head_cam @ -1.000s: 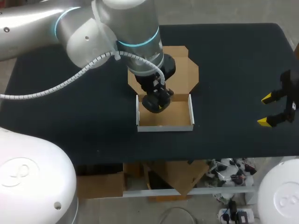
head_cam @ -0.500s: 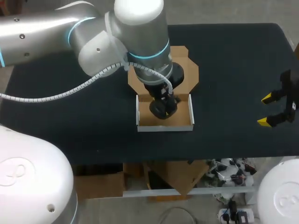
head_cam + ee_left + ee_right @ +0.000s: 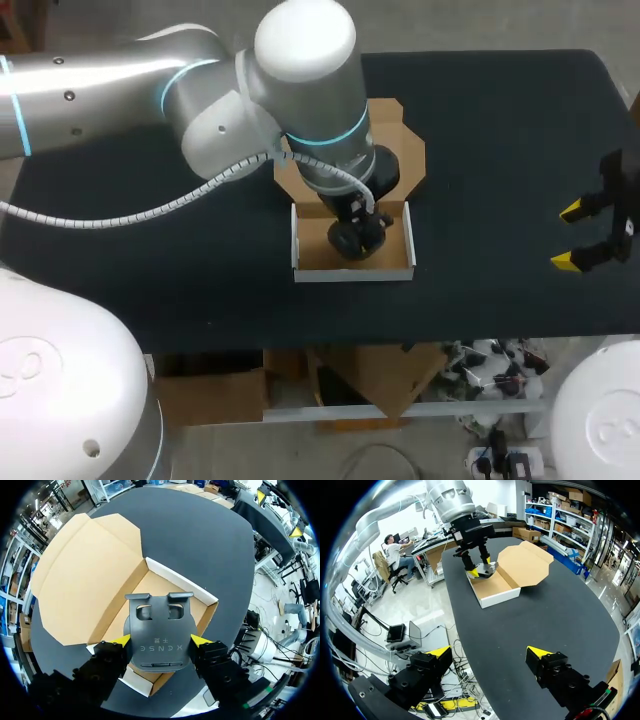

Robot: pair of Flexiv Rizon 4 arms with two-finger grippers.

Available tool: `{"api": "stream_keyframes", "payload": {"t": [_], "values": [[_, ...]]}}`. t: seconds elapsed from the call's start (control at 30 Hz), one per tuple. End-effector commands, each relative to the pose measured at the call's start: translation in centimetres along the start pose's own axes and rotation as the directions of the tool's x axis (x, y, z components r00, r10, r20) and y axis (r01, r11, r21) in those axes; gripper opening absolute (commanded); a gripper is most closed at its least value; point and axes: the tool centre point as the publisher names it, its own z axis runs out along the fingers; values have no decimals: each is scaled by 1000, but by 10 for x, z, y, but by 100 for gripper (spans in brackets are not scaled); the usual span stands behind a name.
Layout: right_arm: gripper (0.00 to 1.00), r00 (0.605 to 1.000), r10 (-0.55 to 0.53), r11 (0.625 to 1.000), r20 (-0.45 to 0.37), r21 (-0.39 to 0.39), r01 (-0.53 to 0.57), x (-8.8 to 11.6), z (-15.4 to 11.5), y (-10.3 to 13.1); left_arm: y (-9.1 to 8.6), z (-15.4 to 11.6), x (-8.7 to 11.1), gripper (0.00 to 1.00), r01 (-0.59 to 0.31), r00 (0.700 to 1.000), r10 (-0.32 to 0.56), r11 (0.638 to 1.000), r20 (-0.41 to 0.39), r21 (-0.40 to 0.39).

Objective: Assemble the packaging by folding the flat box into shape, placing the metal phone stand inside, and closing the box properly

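Note:
The cardboard box [image 3: 400, 268] stands folded into a tray in the middle of the table, its lid [image 3: 402, 140] lying flat behind it. My left gripper [image 3: 355, 238] hangs over the tray, shut on the dark metal phone stand [image 3: 160, 635], which its yellow tips clamp from both sides. In the left wrist view the stand sits just above the tray's floor [image 3: 150, 587], with the lid [image 3: 85, 575] spread beside it. My right gripper [image 3: 582, 236] is at the table's right edge, open and holding nothing; in its own view the gripper [image 3: 490, 652] faces the box [image 3: 496, 592] from afar.
Black table cloth [image 3: 160, 270] surrounds the box on every side. My left arm [image 3: 200, 95] crosses over the table's back left part.
My left gripper has carried the stand rightward and down into the tray. The arm's elbow has swung to the right. The right arm has kept still.

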Motion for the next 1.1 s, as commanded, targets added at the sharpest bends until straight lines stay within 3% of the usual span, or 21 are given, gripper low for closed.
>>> {"api": "stream_keyframes", "payload": {"t": [0.03,1.1], "values": [[100,1000,-1,1000,0,-3,1,0,-1,-1,-6,10,1,0,4,1000,-4,1000,5,-8],[100,1000,-1,1000,0,-3,1,0,-1,-1,-5,55,-23,0,52,999,-52,996,-1,-67]]}}
